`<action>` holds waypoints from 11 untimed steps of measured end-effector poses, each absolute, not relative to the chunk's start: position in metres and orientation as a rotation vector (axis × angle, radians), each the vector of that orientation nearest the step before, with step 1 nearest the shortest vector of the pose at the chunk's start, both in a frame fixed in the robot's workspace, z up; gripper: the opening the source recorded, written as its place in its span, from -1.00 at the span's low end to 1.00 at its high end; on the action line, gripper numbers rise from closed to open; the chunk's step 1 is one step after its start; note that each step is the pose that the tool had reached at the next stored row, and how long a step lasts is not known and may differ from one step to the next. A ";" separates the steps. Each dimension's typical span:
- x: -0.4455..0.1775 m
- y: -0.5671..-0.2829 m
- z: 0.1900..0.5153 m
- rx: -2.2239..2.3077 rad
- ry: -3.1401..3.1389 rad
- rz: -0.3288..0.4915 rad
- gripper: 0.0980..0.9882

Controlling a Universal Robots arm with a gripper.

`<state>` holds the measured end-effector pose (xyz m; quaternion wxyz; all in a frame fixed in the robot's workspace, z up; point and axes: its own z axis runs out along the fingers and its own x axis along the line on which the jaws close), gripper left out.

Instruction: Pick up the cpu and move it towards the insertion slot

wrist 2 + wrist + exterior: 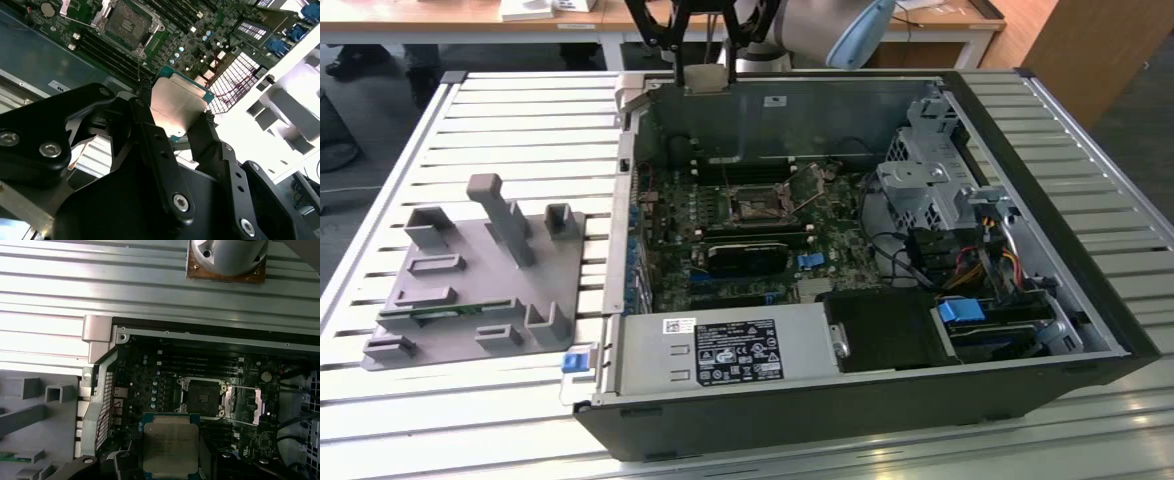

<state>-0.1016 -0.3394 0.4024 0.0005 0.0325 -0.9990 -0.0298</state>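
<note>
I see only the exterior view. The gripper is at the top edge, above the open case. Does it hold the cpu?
Observer: Yes. In the second wrist view the gripper is shut on the cpu, one finger on each side of it.
Operator: Which face of the cpu shows?
Observer: In the first wrist view the silvery metal top faces that camera.
Operator: Is the slot open?
Observer: Yes. In the first wrist view the insertion slot is dark and bare, with its metal frame swung open beside it.
Operator: Is the cpu in the slot?
Observer: No, it hangs apart from the slot in both wrist views.
</note>
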 end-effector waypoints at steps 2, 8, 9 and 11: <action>-0.100 -0.336 0.402 0.102 -3.138 -0.094 -0.01; -0.088 -0.327 0.402 0.102 -3.137 -0.094 -0.01; -0.086 -0.326 0.402 0.102 -3.138 -0.094 -0.01; -0.081 -0.325 0.402 0.102 -3.137 -0.094 -0.01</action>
